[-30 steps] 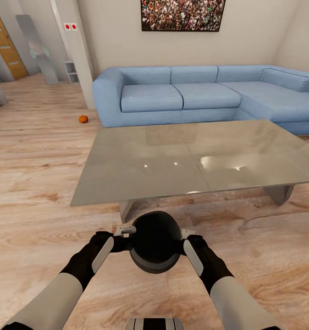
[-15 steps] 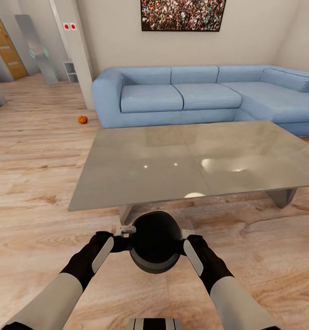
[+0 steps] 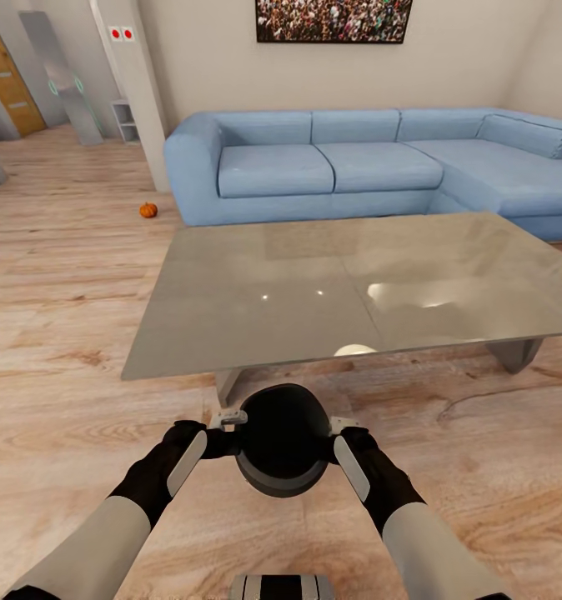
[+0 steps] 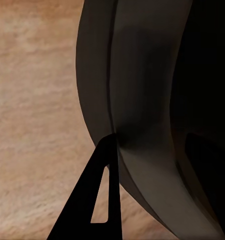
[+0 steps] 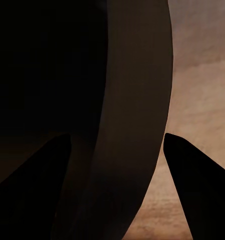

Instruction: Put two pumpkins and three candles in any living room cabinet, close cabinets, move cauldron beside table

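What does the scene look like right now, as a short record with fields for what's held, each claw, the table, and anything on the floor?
held: cauldron, carried between both claws above the wood floor
left claw: on the cauldron's rim
right claw: on the opposite rim
table: just ahead of the cauldron, top bare and glossy
floor item: one pumpkin near the blue sofa

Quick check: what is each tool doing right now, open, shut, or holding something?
Left tool: shut on the rim of the cauldron.
Right tool: shut on the cauldron's opposite rim.
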